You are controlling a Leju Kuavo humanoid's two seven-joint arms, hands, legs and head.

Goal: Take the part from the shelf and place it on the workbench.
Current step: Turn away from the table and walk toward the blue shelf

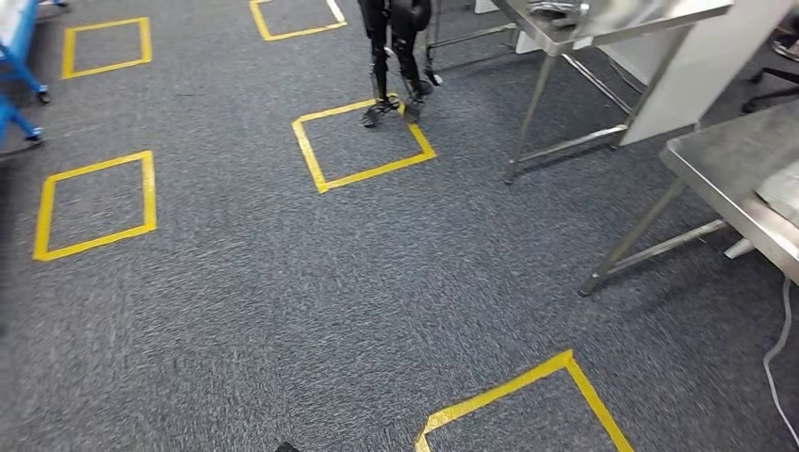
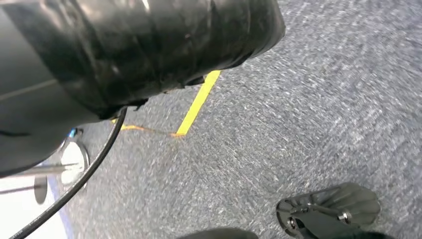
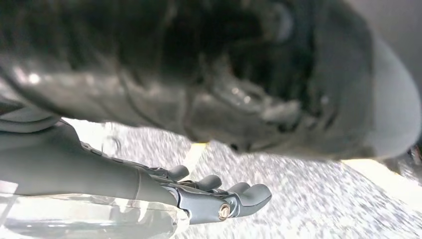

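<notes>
The right hand (image 3: pixel 209 196) hangs over grey carpet (image 1: pixel 283 301), fingers straight, close together, holding nothing. Steel-legged workbench (image 1: pixel 725 165) stands right (the part's whereabouts cannot be told).

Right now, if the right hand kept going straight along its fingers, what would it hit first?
Probably nothing close: the right hand hangs with its fingers extended over bare grey carpet. The way looks free, though the view is blurred and depth is unclear.

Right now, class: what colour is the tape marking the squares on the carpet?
Yellow. The tape squares on the grey carpet show best in the head view.
</notes>
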